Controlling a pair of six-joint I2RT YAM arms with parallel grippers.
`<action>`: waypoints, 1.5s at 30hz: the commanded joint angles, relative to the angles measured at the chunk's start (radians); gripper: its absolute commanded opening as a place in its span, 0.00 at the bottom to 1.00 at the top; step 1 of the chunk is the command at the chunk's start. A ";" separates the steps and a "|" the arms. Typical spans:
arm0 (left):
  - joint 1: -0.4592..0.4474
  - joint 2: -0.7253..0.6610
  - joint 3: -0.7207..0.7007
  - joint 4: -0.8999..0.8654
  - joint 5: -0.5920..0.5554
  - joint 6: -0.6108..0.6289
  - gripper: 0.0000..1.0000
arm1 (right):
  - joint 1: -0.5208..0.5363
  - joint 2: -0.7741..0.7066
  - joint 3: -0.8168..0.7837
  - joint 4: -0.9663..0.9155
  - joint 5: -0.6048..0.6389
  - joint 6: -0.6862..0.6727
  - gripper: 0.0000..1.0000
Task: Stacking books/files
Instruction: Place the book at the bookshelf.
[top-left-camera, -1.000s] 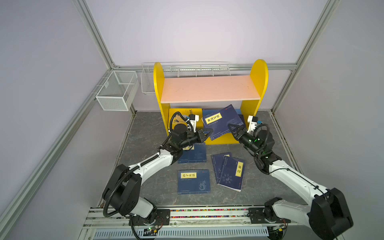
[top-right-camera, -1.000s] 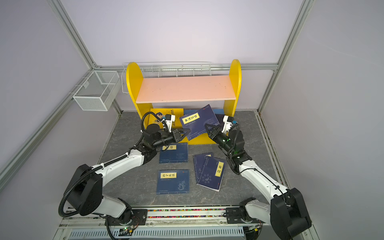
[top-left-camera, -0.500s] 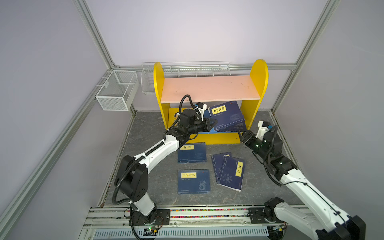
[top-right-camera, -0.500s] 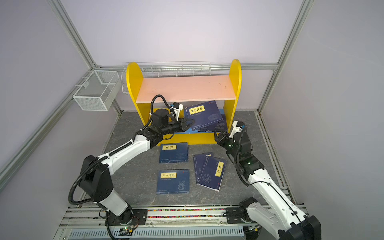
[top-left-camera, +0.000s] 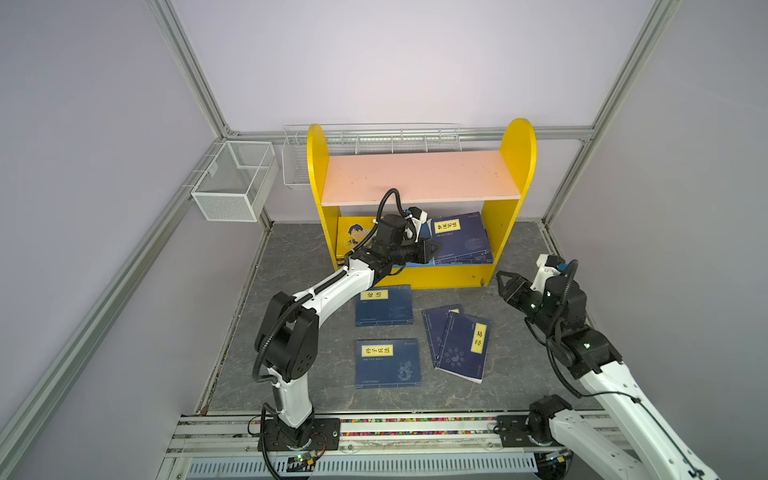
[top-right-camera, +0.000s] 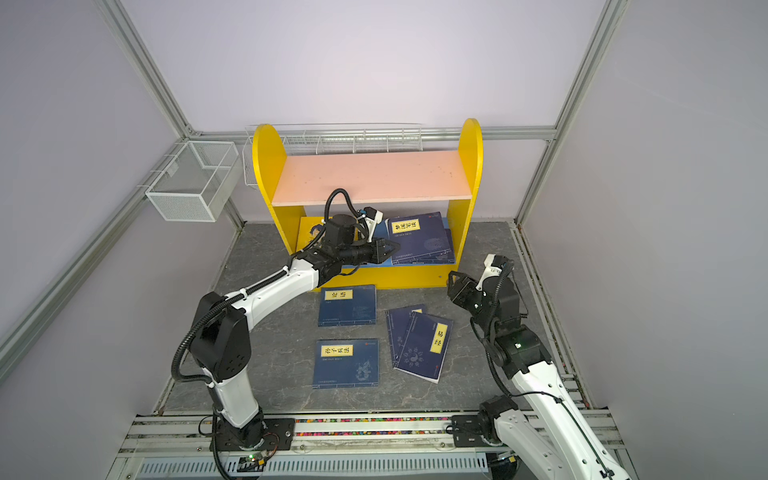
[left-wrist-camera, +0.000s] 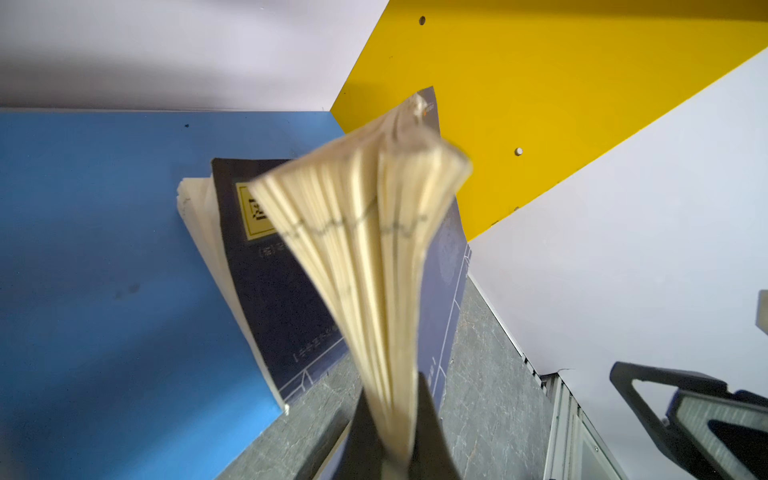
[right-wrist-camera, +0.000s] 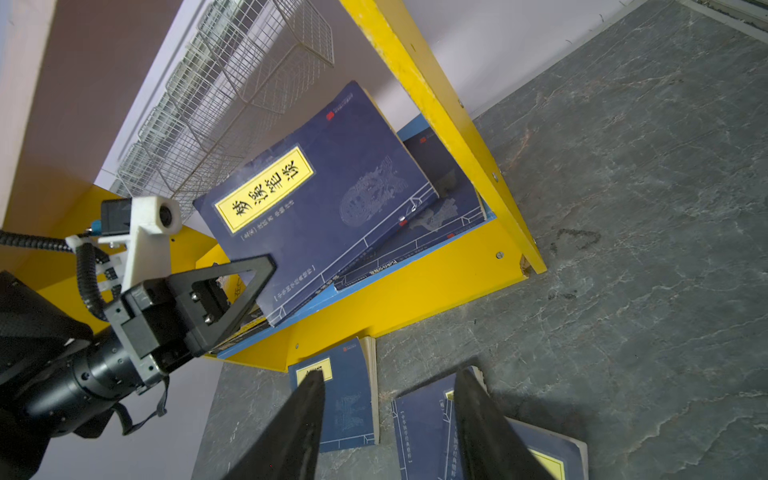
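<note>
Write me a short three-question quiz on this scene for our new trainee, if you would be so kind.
1. True or false: the right arm's fingers are closed on a book.
2. How many navy books lie on the grey tabletop, outside the yellow shelf?
3. The left arm's fingers clamp: A) a yellow book; B) a navy book; C) nothing.
Key: 1 false; 2 four; 3 B.

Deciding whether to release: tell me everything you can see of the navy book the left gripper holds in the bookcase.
The navy book is a thin paperback with a yellow title label and faint pale cover art. The left gripper pinches a near corner, where cream pages fan apart. It lies tilted over a second book on the blue shelf board.
</note>
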 joint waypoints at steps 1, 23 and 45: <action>0.004 0.048 0.068 0.030 0.000 0.006 0.00 | -0.006 -0.001 0.011 -0.017 -0.014 -0.024 0.54; -0.001 0.242 0.390 -0.307 -0.119 0.117 0.49 | -0.008 0.005 0.004 -0.028 -0.028 -0.029 0.54; -0.001 0.278 0.461 -0.385 -0.403 0.045 0.74 | 0.009 0.082 0.034 -0.035 -0.028 -0.053 0.54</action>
